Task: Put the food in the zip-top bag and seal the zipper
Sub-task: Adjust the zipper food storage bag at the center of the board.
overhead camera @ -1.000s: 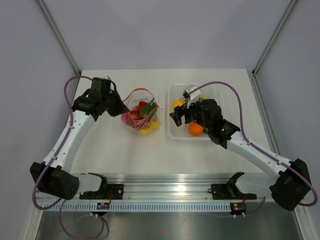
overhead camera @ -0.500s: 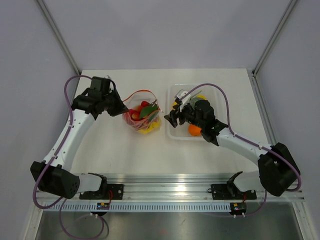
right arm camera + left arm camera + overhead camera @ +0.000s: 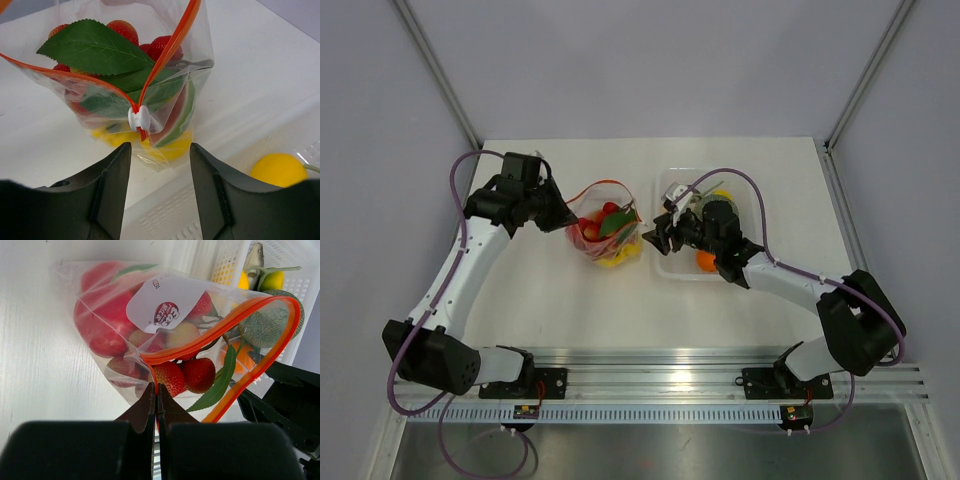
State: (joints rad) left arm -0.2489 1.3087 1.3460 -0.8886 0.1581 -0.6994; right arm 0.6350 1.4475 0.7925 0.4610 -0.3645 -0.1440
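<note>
The zip-top bag (image 3: 606, 236) stands open-mouthed on the table, filled with food: strawberries (image 3: 187, 375), a green leaf (image 3: 95, 50) and yellow and green pieces. Its orange zipper (image 3: 220, 332) gapes in a loop. My left gripper (image 3: 568, 222) is shut on the bag's left end (image 3: 156, 390), pinching the zipper strip. My right gripper (image 3: 650, 235) is open just right of the bag, its gap (image 3: 160, 150) below the white slider (image 3: 138, 119) and apart from it. Nothing is between its fingers.
A white tray (image 3: 668, 270) stands right of the bag, under my right arm, with an orange (image 3: 705, 260) and a lemon (image 3: 278, 170) in it. The tray's left rim (image 3: 165, 205) lies right beneath my right fingers.
My right gripper has moved left from over the tray to the bag's right end, and its jaws have narrowed. The left gripper and the bag have stayed put.
</note>
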